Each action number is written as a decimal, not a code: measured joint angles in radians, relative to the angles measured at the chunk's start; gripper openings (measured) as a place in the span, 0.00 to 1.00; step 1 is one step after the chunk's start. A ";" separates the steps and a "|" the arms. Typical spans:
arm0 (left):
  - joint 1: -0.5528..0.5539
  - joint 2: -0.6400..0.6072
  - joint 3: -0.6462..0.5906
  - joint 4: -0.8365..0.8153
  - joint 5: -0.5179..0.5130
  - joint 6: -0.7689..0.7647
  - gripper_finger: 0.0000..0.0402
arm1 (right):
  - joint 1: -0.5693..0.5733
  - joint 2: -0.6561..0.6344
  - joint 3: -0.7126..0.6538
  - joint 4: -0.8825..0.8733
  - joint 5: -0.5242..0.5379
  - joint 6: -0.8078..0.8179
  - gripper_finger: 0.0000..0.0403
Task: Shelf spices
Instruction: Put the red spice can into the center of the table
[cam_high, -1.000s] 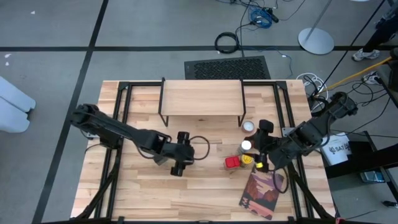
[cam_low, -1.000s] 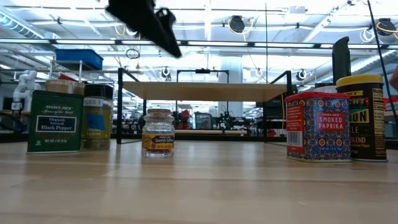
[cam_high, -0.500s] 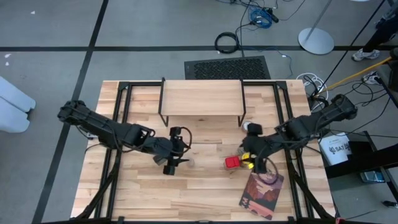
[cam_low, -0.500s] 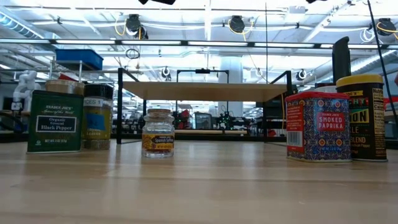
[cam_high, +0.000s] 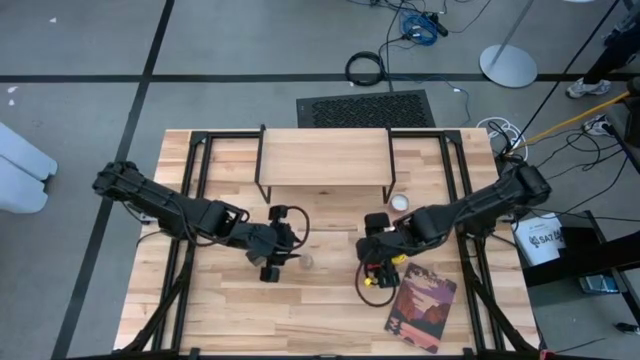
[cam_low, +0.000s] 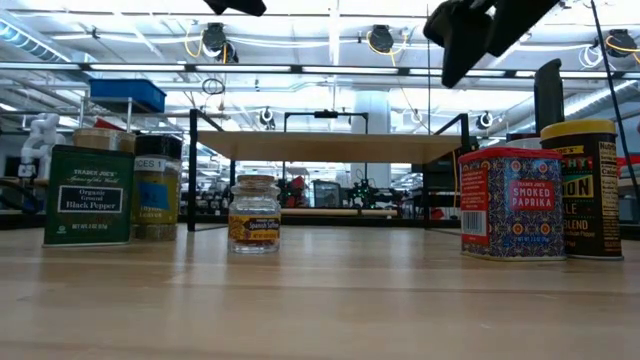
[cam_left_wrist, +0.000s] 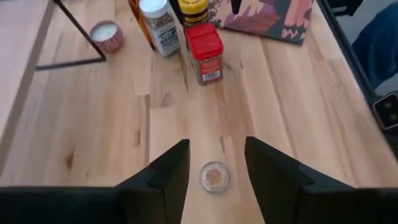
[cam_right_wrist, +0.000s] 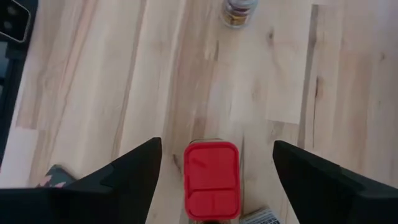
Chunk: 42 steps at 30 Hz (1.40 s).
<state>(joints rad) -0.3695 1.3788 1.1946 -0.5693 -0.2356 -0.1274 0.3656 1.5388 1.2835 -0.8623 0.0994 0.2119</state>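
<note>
Going left to right: the left end effector (cam_left_wrist: 214, 171) hangs over the small saffron jar (cam_left_wrist: 214, 177), fingers apart with 1 on each side of the tan lid, nothing gripped yet. That jar stands alone mid-tabletop (cam_high: 230, 310), roughly 6 o'clock from the shelf (cam_high: 325, 157), which carries nothing.

The right end effector (cam_right_wrist: 214, 165) is spread wide above the red-lidded smoked paprika tin (cam_right_wrist: 212, 179), also not holding anything. Just beside the tin at 3 o'clock is a yellow-topped jar (cam_low: 588, 188); a white-lidded jar (cam_high: 400, 203) sits near the shelf leg.

Risk as I see it: the saffron jar is tiny, so an off-centre squeeze could tip it. On the right, wide fingers coming down could clip the yellow-topped neighbour.
</note>
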 joint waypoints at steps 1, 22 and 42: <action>0.000 0.000 0.000 -0.003 0.005 -0.023 0.41 | 0.000 -0.005 0.000 0.000 0.000 0.000 0.74; -0.013 0.000 -0.001 -0.032 -0.055 -0.125 0.45 | 0.056 -0.040 -0.134 0.029 -0.049 0.087 0.81; -0.013 0.001 -0.001 -0.027 -0.110 -0.072 0.45 | -0.017 0.026 -0.186 0.083 -0.100 0.008 0.82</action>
<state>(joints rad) -0.3820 1.3796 1.1934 -0.5959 -0.3454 -0.1998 0.3485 1.5650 1.0974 -0.7791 -0.0008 0.2194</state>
